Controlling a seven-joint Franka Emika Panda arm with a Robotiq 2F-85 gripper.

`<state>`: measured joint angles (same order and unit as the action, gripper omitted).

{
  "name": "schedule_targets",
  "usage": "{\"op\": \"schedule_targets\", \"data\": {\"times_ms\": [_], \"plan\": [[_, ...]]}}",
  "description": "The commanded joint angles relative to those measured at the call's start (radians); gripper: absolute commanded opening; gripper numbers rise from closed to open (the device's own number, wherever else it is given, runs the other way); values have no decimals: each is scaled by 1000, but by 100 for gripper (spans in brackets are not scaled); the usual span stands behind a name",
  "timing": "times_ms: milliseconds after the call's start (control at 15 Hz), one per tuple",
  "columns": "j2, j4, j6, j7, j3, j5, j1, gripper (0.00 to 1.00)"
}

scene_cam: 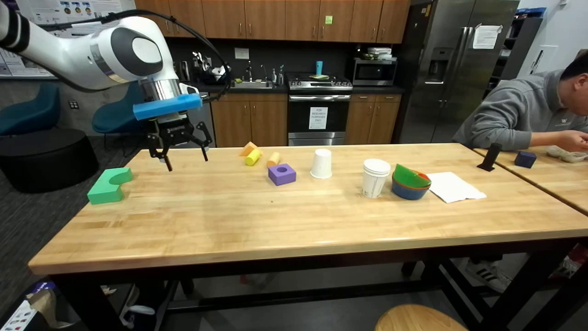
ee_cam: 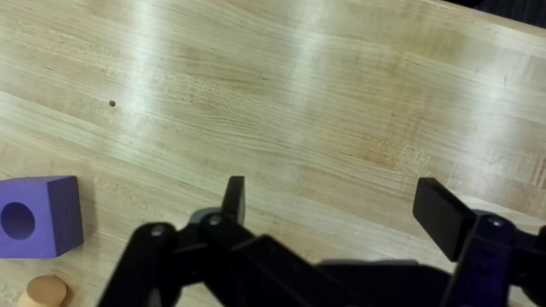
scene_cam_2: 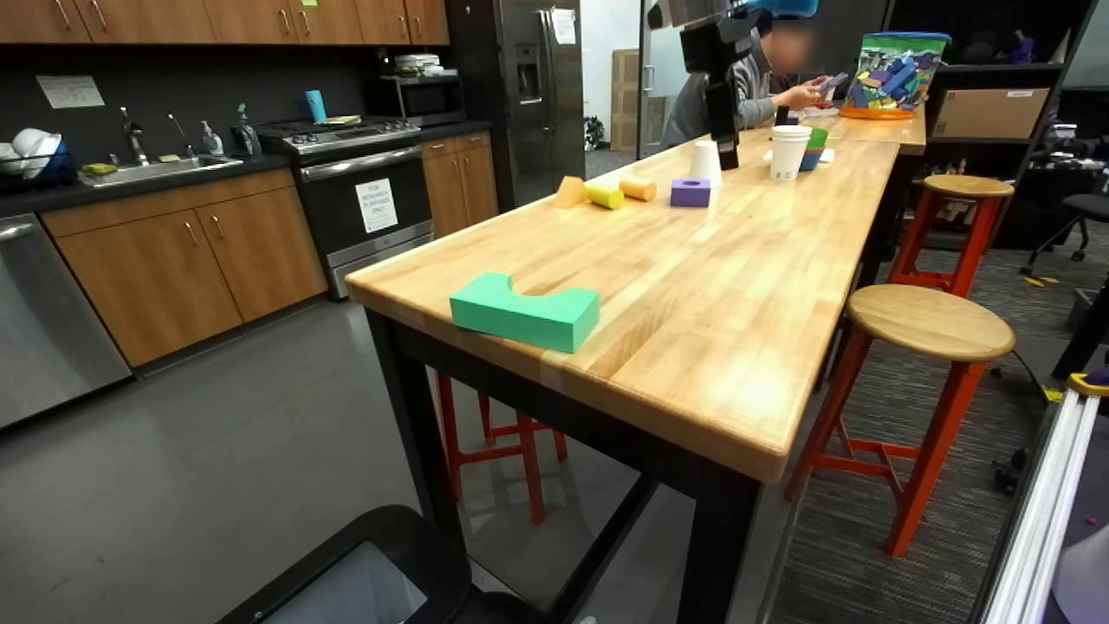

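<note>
Your gripper hangs released above the desk, its fingers spread wide, with wood grain showing between them in the wrist view. The things nearest it there are the purple block and the orange cylinder. The block lies at the left edge (part of it cut off), its round hole facing up, well apart from the fingers; the cylinder shows in the lower left corner. In an exterior view you see that cylinder near a yellow cylinder, with an orange wedge just behind. Your green block, with its curved notch, sits near the desk's end. Farther along are an upturned white cup, an upright white cup and a blue bowl with a green piece tilted inside.
</note>
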<state>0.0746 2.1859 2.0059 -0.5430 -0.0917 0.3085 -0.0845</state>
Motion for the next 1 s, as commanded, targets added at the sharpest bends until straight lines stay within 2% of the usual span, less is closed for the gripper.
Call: {"op": "schedule_targets", "data": {"times_ms": [0, 200, 267, 400, 933], "plan": [[-36, -64, -54, 8, -2, -42, 5, 100], [-96, -147, -184, 89, 2, -61, 2, 100], [-43, -72, -103, 41, 0, -39, 1, 100], [-72, -110, -151, 69, 2, -42, -1, 100], [-95, -132, -165, 81, 3, -42, -2, 100]]}}
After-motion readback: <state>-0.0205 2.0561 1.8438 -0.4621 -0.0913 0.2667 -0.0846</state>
